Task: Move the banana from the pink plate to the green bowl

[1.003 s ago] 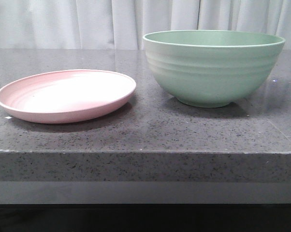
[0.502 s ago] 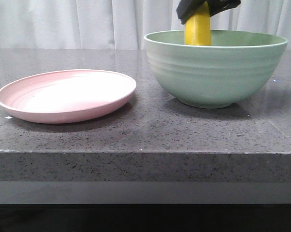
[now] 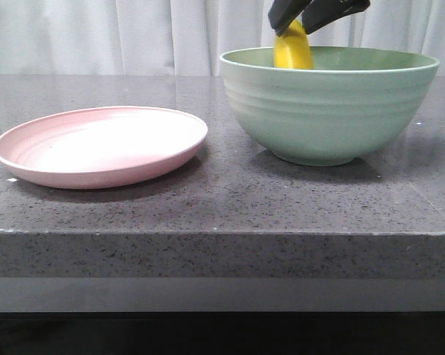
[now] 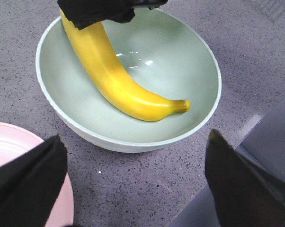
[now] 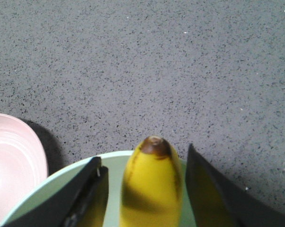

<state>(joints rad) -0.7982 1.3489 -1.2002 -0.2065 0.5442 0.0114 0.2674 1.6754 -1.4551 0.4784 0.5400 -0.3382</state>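
The table is a dark speckled stone slab, with pale curtains hanging behind its far edge. On its right half stands the bowl, mint green, deep, ridged below the rim and raised on a small foot. On the left half, well apart from the bowl, lies the plate, pale pink, shallow and bare. The banana is inside the bowl: in the left wrist view its lower body lies along the inner wall, the thin end with its small dark tip resting near the bottom, while the other end rises above the rim at the bowl's far left side. In the front view only that raised yellow end shows over the rim, tilted. The right gripper hangs over this end; in the right wrist view its black fingers stand on either side of the banana's brown tip, spread apart with a gap on each side, so they are not clamping it. The left gripper hovers near the bowl, over the table between bowl and plate, its fingers spread wide and holding nothing.
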